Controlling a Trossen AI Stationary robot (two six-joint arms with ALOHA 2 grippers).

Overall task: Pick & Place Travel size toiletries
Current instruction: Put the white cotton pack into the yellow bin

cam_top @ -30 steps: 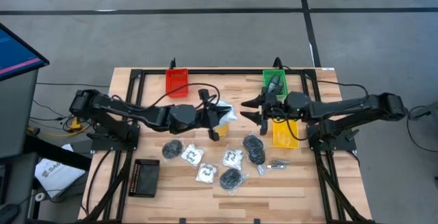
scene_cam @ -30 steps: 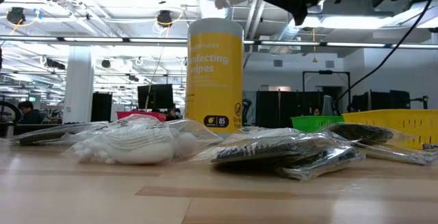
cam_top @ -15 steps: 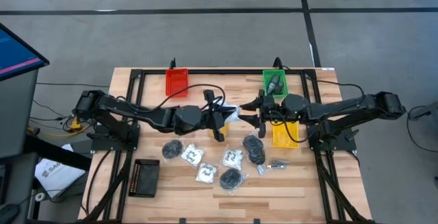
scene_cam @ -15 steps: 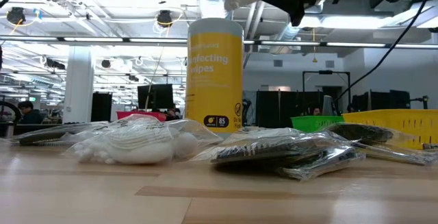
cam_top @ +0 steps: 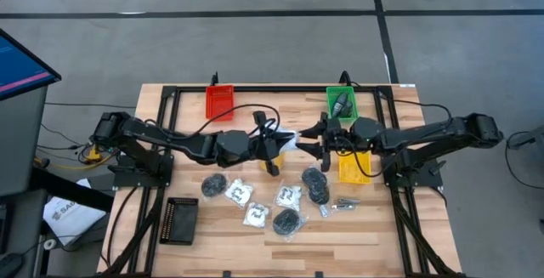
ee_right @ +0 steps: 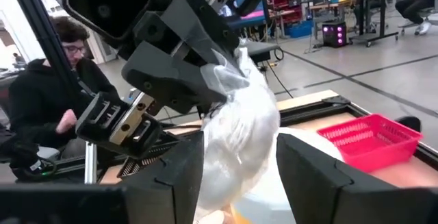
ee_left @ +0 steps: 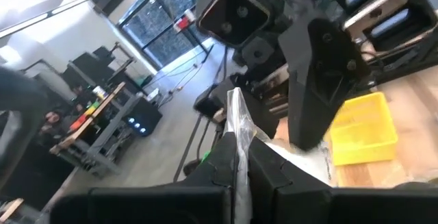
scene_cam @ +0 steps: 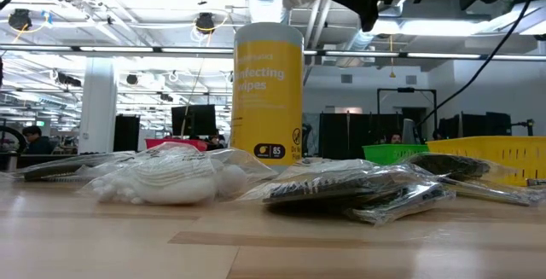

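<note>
Trays ring the table: red tray [cam_top: 219, 101] at 11 o'clock, green tray [cam_top: 342, 104] at 1 o'clock holding a dark bottle [cam_top: 340, 104], yellow tray [cam_top: 354, 165] just below it, black tray [cam_top: 180, 220] at 7 o'clock. Above table centre, the left gripper [cam_top: 277, 142] pinches a white bag [cam_top: 286, 141] by its top edge. The right gripper [cam_top: 316, 139] has its fingers [ee_right: 317, 172] spread on either side of that bag. Sachets [cam_top: 239, 193] and dark bundles [cam_top: 315, 184] lie at 6 o'clock. A yellow tub [scene_cam: 267, 94] stands mid-table.
</note>
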